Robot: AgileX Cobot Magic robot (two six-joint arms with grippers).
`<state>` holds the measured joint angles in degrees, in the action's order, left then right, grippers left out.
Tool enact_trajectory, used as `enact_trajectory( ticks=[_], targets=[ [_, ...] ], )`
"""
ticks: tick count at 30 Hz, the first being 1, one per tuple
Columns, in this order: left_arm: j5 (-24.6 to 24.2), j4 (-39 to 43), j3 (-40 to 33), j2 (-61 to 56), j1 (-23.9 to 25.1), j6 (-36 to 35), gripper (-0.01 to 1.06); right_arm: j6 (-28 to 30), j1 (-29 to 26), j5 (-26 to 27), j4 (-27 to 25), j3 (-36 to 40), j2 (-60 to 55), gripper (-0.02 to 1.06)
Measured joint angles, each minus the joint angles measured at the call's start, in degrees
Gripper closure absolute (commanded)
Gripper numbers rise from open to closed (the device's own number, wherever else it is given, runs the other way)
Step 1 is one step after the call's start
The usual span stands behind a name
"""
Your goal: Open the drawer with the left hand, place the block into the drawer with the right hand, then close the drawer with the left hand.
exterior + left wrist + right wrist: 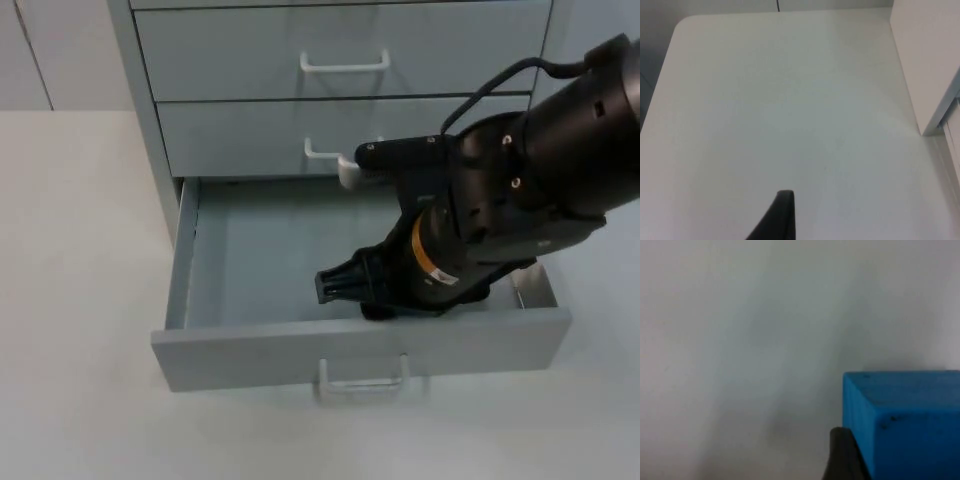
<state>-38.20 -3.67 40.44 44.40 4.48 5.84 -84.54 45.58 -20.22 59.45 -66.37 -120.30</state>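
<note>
Right gripper (pixel 345 283) down inside the open bottom drawer (pixel 250 270), pinching the blue block (pixel 905 420).

Drawer pulled well out from the grey cabinet (pixel 340 60), white handle (pixel 362 378) facing front. Block pressed against a black fingertip (pixel 842 455), close above the pale drawer floor. Left gripper (pixel 777 217) waiting over the bare white table (pixel 790 110) beside the cabinet; spread or pressed together, cannot tell.

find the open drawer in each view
Top view: open drawer at the bottom of the cabinet, right gripper inside it.
Left wrist view: left gripper waits over the table; cabinet side beside it.
Right wrist view: drawer floor behind the blue block.
Shared landmark: the cabinet.
</note>
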Motion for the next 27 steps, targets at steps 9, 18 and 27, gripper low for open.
enact_trajectory(
  ticks=[9,18,27],
  targets=[
    [0.00,0.00,0.00,0.00,0.00,0.00,0.00,0.00,0.00,0.09,0.12,0.00,1.14,0.20],
    [0.00,0.00,0.00,0.00,0.00,0.00,0.00,8.94,0.00,-1.76,-7.73,0.00,13.18,0.20],
    [0.00,0.00,0.00,0.00,0.00,0.00,0.00,31.67,0.00,-12.37,-25.62,0.00,22.02,0.20]
  ],
)
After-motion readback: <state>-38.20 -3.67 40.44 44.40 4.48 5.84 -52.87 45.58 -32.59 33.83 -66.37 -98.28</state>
